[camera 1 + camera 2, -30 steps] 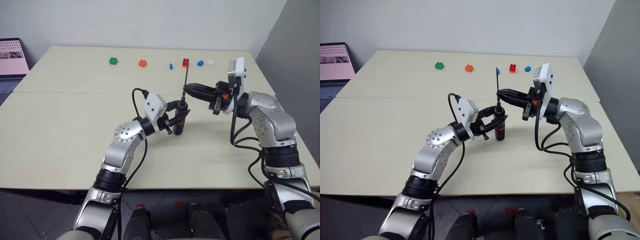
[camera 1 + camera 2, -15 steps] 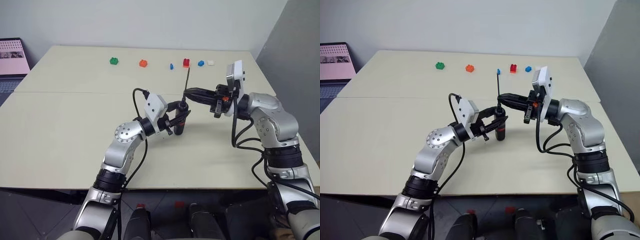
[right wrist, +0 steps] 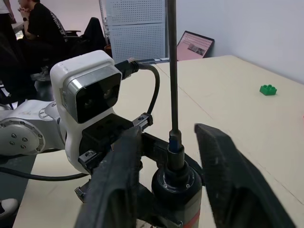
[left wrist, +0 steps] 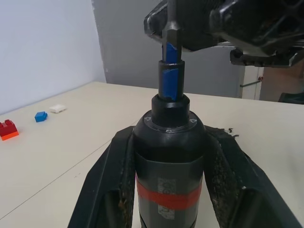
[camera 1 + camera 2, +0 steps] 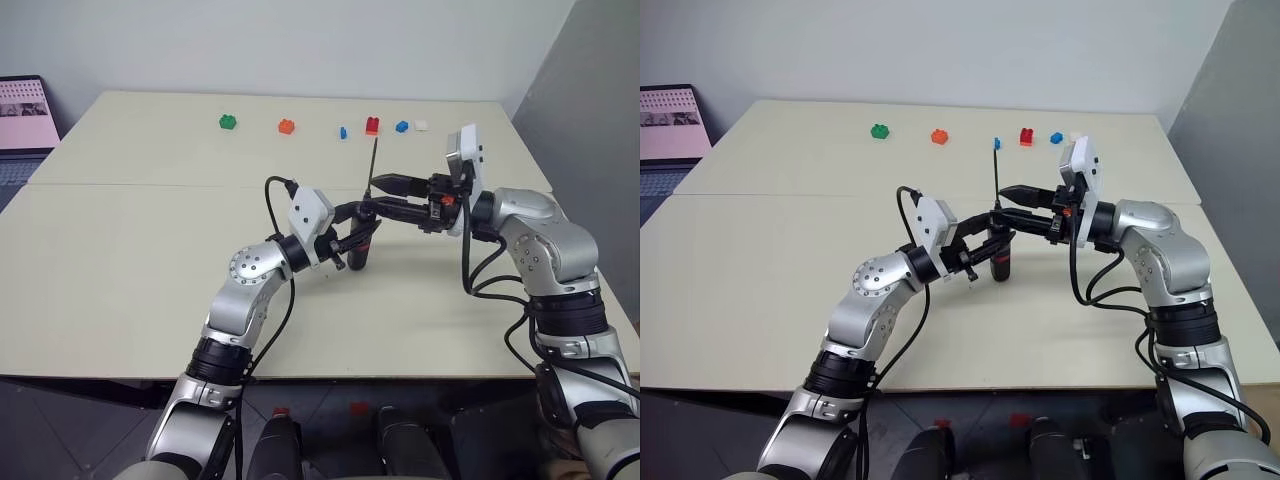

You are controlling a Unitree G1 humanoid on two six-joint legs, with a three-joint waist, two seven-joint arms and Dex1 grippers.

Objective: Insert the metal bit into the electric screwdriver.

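metal bit (image 3: 172, 71) between right gripper (image 3: 166, 156) fingers, seemingly apart

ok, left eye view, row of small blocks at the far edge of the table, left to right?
green block → orange block → small blue block → red block → blue block → white block
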